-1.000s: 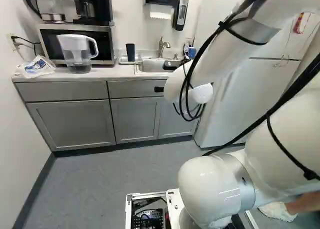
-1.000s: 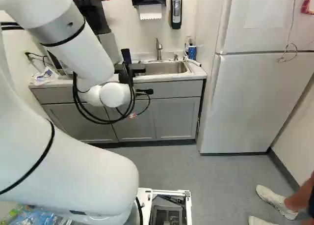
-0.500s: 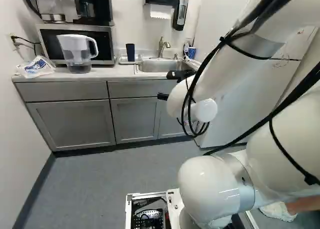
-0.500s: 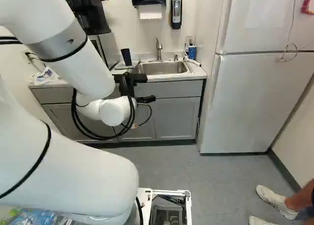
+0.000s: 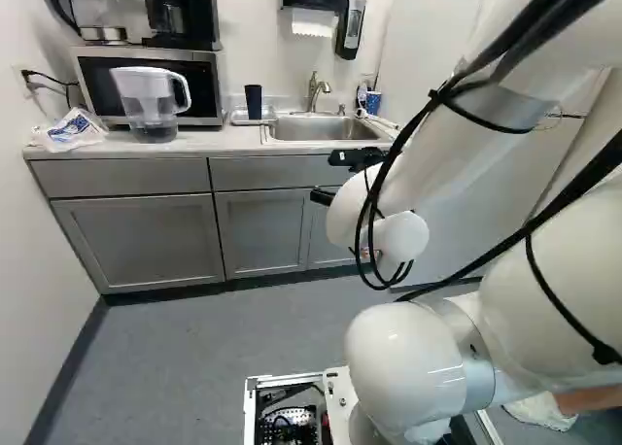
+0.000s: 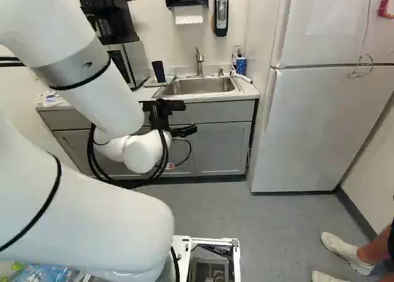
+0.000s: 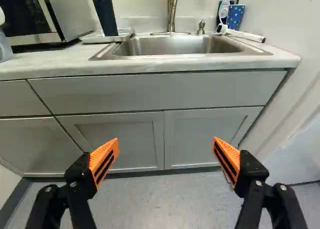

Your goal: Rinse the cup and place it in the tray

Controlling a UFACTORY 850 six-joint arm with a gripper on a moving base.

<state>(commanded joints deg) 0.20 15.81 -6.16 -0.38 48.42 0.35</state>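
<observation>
Cup (image 7: pixel 105 16) is plain dark navy, tray (image 7: pixel 100 38) off-white, sink (image 7: pixel 175 46) silver-grey. Tumbler (image 7: pixel 235 16) is blue with small white marks (dots or stars, can't tell). Counter (image 7: pixel 60 61) is whitish with faint grey mottling; cabinets (image 7: pixel 145 89) are flat grey, floor (image 7: pixel 160 201) mottled grey. Gripper (image 6: pixel 189 117) is black, pads (image 7: pixel 104 156) bright orange with black stripes. Arm (image 6: pixel 111 103) is white, grey-banded; refrigerator (image 6: pixel 320 128) is white.

The white arm (image 6: pixel 101 88) slants down the right base view's left side; near its centre, the gripper (image 6: pixel 189 117) spreads wide.
</observation>
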